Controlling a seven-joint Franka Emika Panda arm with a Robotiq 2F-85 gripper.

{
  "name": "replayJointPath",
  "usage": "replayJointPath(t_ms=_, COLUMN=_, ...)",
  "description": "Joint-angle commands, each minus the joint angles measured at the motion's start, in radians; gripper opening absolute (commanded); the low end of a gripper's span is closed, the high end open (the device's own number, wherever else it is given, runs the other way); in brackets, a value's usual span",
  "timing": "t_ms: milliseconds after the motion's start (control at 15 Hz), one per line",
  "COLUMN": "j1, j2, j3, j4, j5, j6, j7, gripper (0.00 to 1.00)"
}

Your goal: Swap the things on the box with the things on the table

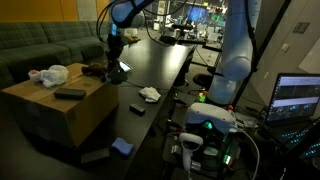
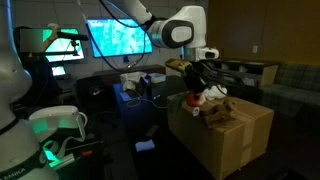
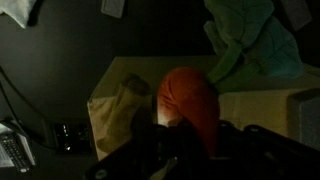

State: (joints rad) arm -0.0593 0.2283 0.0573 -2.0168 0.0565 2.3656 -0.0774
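One smooth, rounded orange-red object [image 3: 190,100] is clenched in my tool [image 2: 193,90], just above the flat top of the matte brown cardboard box [image 1: 60,115], which stands at nine o'clock of the long, glossy black tabletop [image 1: 160,65].

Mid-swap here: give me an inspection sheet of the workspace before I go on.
Surface: glossy black table; the cardboard box stands on it.
Job's things: on the box, a white crumpled bag and a dark flat item; on the table, a white wad and a small dark block.
Clutter: blue pad on the table by the box.
Grippers: gripper over the box top, apparently shut on an orange object.
Cables: loose cables by the robot's base, too dark for detail.
Surroundings: sofa, laptop, lit screen.
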Motion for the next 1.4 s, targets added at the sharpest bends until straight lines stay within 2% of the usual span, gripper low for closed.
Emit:
replayJointPath(t_ms=0, j1=0.039, j2=0.047, j3=-0.016, j4=0.101, j5=-0.013, j6=0.020, j7=0.055, gripper=0.04)
replayJointPath(t_ms=467, j1=0.070, j2=0.158, j3=-0.011, j4=0.214, j5=-0.012, j6=0.095, j7=0.063, gripper=0.04)
replayJointPath(t_ms=533, j1=0.079, j2=0.214, j3=-0.013, j4=0.286, j5=-0.020, j6=0.089, j7=0.074, gripper=0.04)
replayJointPath(t_ms=800, j1=0.102, j2=0.333, j3=-0.021, j4=0.411, j5=-0.038, j6=0.122, j7=0.092, gripper=0.04)
replayJointPath(t_ms=1333, j1=0.112, j2=0.528, j3=-0.032, j4=0.642, j5=-0.039, j6=0.097, j7=0.088, gripper=0.04)
